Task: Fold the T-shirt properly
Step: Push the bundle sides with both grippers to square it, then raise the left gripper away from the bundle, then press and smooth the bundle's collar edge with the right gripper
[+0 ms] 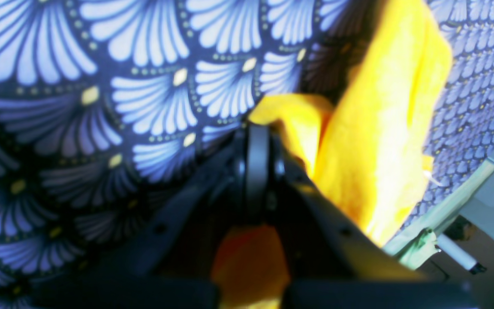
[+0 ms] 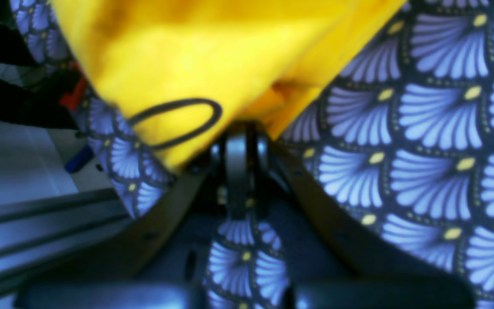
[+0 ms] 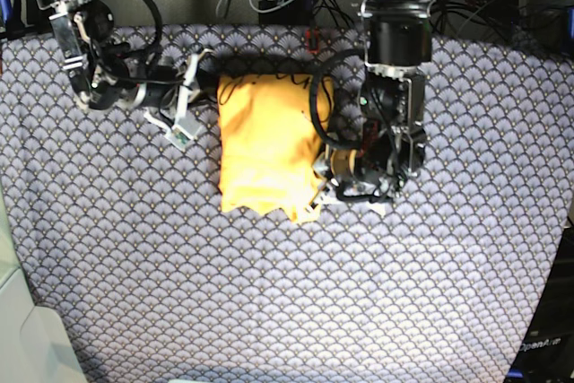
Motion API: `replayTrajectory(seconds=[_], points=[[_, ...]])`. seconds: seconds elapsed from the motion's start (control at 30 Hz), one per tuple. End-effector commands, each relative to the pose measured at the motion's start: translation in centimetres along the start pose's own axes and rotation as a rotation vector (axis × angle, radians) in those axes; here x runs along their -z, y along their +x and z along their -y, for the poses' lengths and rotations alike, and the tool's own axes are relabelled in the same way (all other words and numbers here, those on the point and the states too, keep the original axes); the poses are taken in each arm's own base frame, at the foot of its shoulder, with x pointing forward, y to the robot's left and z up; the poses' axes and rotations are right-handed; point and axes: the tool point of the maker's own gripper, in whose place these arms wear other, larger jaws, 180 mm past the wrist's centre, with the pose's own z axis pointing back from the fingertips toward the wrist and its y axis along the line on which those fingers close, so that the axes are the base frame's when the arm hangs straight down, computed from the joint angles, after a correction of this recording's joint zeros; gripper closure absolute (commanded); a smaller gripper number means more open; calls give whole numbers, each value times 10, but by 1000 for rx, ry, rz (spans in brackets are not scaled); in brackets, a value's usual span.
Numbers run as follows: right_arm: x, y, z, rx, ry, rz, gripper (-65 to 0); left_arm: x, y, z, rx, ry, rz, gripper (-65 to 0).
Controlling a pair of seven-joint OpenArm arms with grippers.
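The yellow-orange T-shirt (image 3: 265, 145) lies as a folded, roughly rectangular bundle in the middle of the patterned cloth. My left gripper (image 3: 321, 172) is at the bundle's lower right edge. In the left wrist view its jaws (image 1: 257, 128) are together on a fold of the T-shirt (image 1: 380, 128), and orange fabric shows between the fingers. My right gripper (image 3: 215, 87) is at the bundle's top left corner. In the right wrist view it (image 2: 240, 128) is shut with the T-shirt's edge (image 2: 195, 56) at its tips.
The blue-grey scale-patterned cloth (image 3: 404, 293) covers the table. A black printed loop (image 2: 178, 122) is on the shirt near the right gripper. A marker (image 1: 459, 255) lies beyond the cloth's edge. A metal rail (image 2: 37, 223) runs along the table side. White tags (image 3: 179, 123) hang by the right arm.
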Motion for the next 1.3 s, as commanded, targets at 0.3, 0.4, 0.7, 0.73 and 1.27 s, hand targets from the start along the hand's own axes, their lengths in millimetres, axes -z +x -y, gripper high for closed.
replayTrajectory(seconds=[0.3, 0.4, 0.7, 0.73, 1.27], points=[[-51, -3, 48, 27, -148, 36, -14, -79, 16, -3, -26, -133, 10, 0], [-79, -10, 54, 30, -213, 50, -14, -101, 12, -30, -5, -109, 73, 0], [-116, 40, -1, -159, -244, 195, -14, -134, -45, -171, 39, 202, 28, 0], [-115, 48, -3, -168, -243, 210, -14, -137, -54, -186, 35, 236, 7, 0], [-28, 87, -77, -186, 47, 253, -15, -161, -86, -274, 44, 451, 61, 0]])
